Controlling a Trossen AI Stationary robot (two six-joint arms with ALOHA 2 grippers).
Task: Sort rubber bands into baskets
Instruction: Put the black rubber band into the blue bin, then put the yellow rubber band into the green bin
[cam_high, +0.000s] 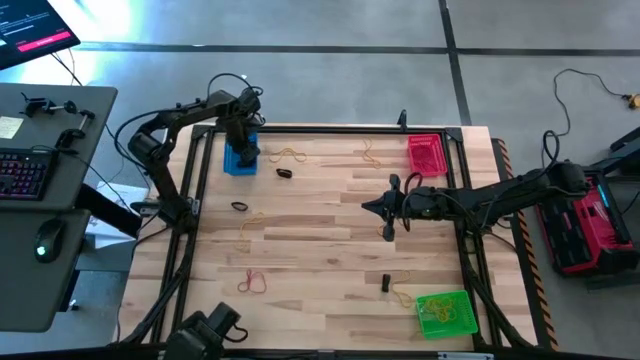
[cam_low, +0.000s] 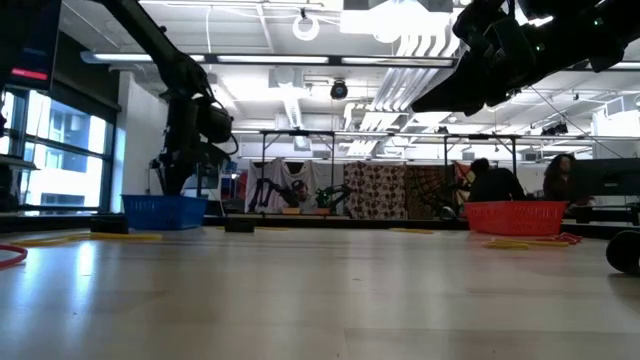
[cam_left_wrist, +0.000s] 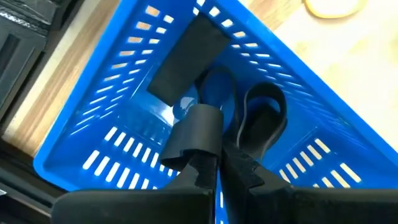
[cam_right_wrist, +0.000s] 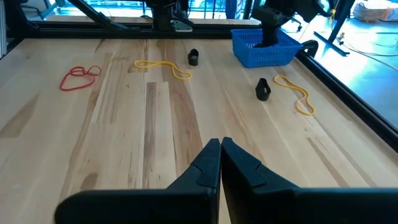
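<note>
We see the left gripper (cam_left_wrist: 214, 163) lowered into the blue plastic mesh-sided basket (cam_high: 240, 158) at the far left corner of the pale wooden table (cam_high: 330, 250), its two dark fingers closed on a black rubber band; two black rubber bands (cam_left_wrist: 264, 121) lie on the basket floor just ahead of the fingertips, beside a flat black piece whose nature we cannot tell. Taking the blue basket as our landmark, the red mesh basket (cam_high: 425, 153) stands well apart from it along the same far edge, and the bright green mesh basket (cam_high: 446, 313) sits at the diagonally opposite near corner, holding a yellow-orange band. A yellow-orange rubber band (cam_high: 292, 154) lies just beside the blue basket toward the red one, a small black band (cam_high: 285, 172) is near it, another black band (cam_high: 239, 206) lies a little nearer the table's front, and a red rubber band (cam_high: 251, 282) rests well apart toward the near edge. The right gripper (cam_right_wrist: 220, 163) hovers above the table's middle, well away from the blue basket, its jaws closed on nothing
</note>
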